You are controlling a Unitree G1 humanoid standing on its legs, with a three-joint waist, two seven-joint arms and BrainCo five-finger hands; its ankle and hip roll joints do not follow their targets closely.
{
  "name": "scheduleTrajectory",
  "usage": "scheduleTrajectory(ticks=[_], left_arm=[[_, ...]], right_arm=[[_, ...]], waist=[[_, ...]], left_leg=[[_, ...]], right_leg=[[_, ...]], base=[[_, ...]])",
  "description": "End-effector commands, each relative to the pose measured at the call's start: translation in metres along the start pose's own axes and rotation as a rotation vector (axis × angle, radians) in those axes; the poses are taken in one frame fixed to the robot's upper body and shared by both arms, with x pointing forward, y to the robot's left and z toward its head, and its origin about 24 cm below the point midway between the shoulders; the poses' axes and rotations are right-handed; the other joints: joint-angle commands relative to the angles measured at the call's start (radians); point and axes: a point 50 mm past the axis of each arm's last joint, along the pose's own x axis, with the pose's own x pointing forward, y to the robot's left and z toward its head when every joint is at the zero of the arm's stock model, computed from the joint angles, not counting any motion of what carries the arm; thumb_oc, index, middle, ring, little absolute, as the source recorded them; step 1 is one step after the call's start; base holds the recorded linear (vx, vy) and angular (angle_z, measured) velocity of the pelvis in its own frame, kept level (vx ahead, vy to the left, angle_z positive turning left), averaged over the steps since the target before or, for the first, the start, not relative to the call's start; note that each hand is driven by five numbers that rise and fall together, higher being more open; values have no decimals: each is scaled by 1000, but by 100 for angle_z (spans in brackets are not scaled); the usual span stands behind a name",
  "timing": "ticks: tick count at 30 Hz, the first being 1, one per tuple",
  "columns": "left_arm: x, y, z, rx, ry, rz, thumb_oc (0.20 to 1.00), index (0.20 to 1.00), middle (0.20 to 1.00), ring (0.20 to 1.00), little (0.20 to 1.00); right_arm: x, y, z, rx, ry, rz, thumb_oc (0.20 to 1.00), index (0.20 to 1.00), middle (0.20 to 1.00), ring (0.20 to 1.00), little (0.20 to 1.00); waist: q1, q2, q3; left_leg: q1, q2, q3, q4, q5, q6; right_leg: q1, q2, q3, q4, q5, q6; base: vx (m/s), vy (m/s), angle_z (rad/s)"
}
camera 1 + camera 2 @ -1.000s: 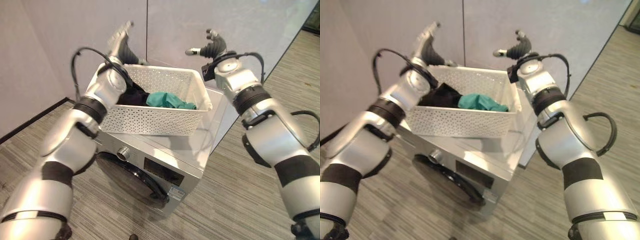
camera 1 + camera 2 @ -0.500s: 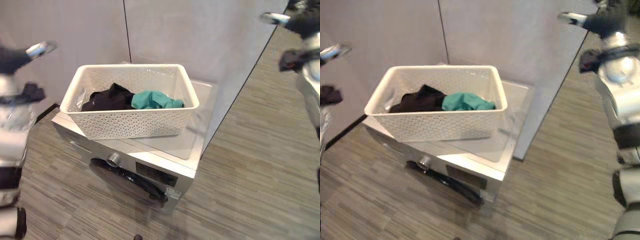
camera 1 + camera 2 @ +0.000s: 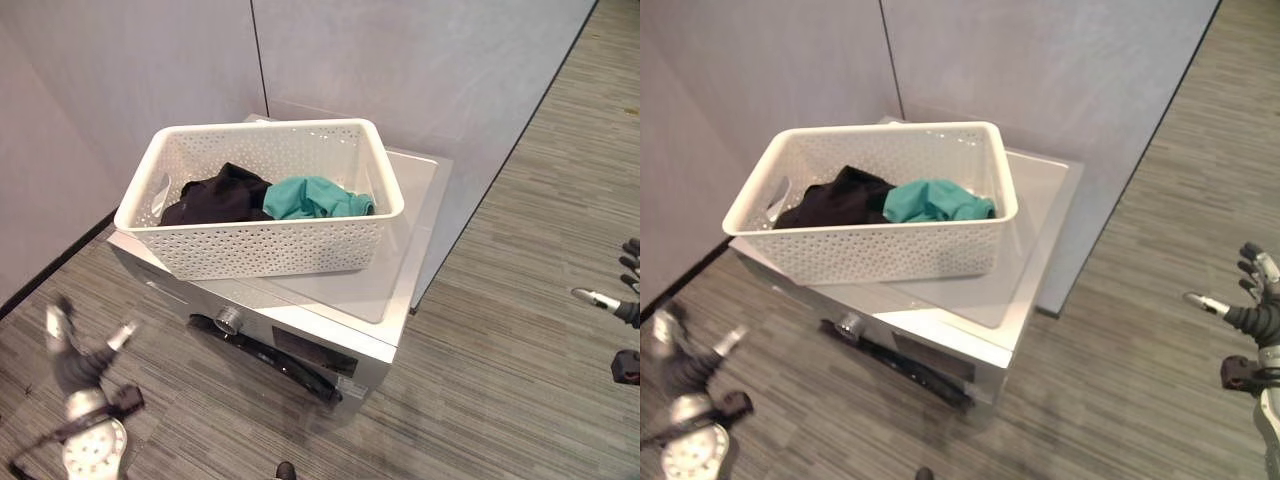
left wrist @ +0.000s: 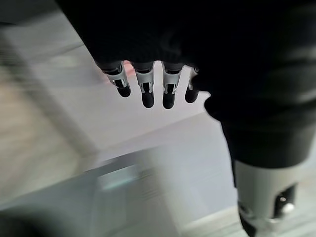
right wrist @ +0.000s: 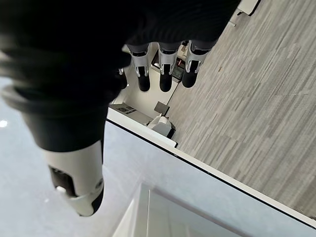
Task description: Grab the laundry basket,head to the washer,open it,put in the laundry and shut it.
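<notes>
A white perforated laundry basket (image 3: 270, 245) stands on top of the silver front-loading washer (image 3: 395, 285). Black clothing (image 3: 215, 195) and a teal garment (image 3: 315, 195) lie inside the basket. The washer's dark round door (image 3: 275, 362) is shut, with a knob (image 3: 230, 319) above it. My left hand (image 3: 75, 368) hangs low over the floor, left of the washer, fingers spread and holding nothing. Far right of the washer, my right hand (image 3: 1258, 320) hangs open and also holds nothing. Both wrist views show straight fingers (image 4: 148, 91) (image 5: 164, 74).
Grey wall panels (image 3: 400, 70) stand right behind the washer, which sits in a corner. Striped grey flooring (image 3: 520, 320) stretches out to the right and in front. A dark skirting strip (image 3: 60, 262) runs along the left wall.
Both hands have moved away from the basket's ends and dropped out and down to my sides. The basket rests on the washer top. The view has barely shifted.
</notes>
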Motion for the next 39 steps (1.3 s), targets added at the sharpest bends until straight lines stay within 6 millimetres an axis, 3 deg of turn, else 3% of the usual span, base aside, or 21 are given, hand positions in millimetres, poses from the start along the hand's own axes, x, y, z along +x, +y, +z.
scheduleTrajectory(ticks=[1,3,4,7,9,13,14,21,24,28,30,35,39], left_arm=[[14,-22,11,-175,-2,-87,1000,1000,1000,1000,1000],[14,-22,11,-178,-3,-87,1000,1000,1000,1000,1000],[7,-40,-15,-175,125,-142,1000,1000,1000,1000,1000],[-14,-64,-57,-95,325,-268,1000,1000,1000,1000,1000],[-20,-69,-68,-65,378,-293,1000,1000,1000,1000,1000],[-31,-73,-91,19,494,-334,1000,1000,1000,1000,1000],[-34,-71,-96,34,518,-337,1000,1000,1000,1000,1000],[-33,-68,-99,65,537,-338,1000,1000,1000,1000,1000],[-31,-64,-100,35,550,-311,1000,1000,1000,1000,1000],[-30,-59,-100,-59,571,-254,1000,1000,1000,1000,1000],[-30,-57,-101,-110,583,-224,1000,1000,1000,1000,1000],[-21,-51,-93,-287,567,-123,1000,1000,1000,1000,1000],[-18,-51,-92,-305,565,-111,1000,1000,1000,1000,1000]], right_arm=[[31,-12,63,-37,-307,-42,1000,1000,1000,1000,1000],[32,-12,64,-38,-309,-43,1000,1000,1000,1000,1000],[38,-5,77,-30,-373,-31,1000,1000,1000,1000,1000],[49,17,105,7,-490,33,1000,1000,1000,1000,1000],[53,23,112,12,-516,50,1000,1000,1000,1000,1000],[62,56,136,42,-602,141,1000,1000,1000,1000,1000],[64,72,142,35,-617,191,1000,1000,1000,1000,1000],[67,110,156,-32,-647,340,1000,1000,1000,1000,1000],[70,121,177,-166,-716,396,1000,1000,1000,1000,1000],[77,128,194,-315,-755,408,1000,1000,1000,1000,1000],[81,128,197,-348,-752,407,1000,1000,1000,1000,1000],[113,117,199,-574,-651,320,1000,1000,1000,1000,1000],[123,115,201,-632,-622,286,1000,1000,1000,1000,1000]], waist=[[42,-48,-21],[40,-46,-21],[46,-50,-22],[56,-56,-22],[60,-58,-23],[73,-66,-16],[87,-73,-14],[121,-99,1],[143,-119,8],[155,-130,11],[159,-134,12],[183,-157,20],[190,-166,26]], left_leg=[[20,75,-61,57,-55,-37],[19,76,-63,56,-55,-37],[16,79,-67,52,-47,-39],[10,81,-78,38,-35,-40],[9,81,-80,35,-32,-40],[7,80,-83,25,-30,-39],[5,79,-85,21,-29,-38],[-17,73,-103,15,-23,-34],[-25,69,-109,8,-21,-32],[-33,65,-112,5,-21,-30],[-37,63,-115,5,-19,-30],[-56,56,-137,4,-17,-29],[-64,52,-145,6,-18,-26]], right_leg=[[-17,-38,-72,38,-4,7],[-17,-37,-73,38,-4,7],[-16,-33,-77,36,-4,5],[-14,-28,-89,32,-1,4],[-15,-28,-91,32,0,4],[-25,-32,-97,37,7,8],[-27,-33,-100,36,9,9],[-39,-38,-117,35,14,12],[-45,-41,-126,32,19,16],[-53,-44,-126,28,24,20],[-55,-44,-126,27,25,19],[-59,-44,-134,15,30,22],[-63,-45,-136,16,31,23]], base=[[-108,-96,9],[-35,-28,11],[-42,-40,11],[-29,-32,18],[-12,8,10],[-4,25,3],[9,42,10],[-4,24,13],[3,13,7],[1,17,2],[0,0,0],[5,21,6],[5,23,7]])
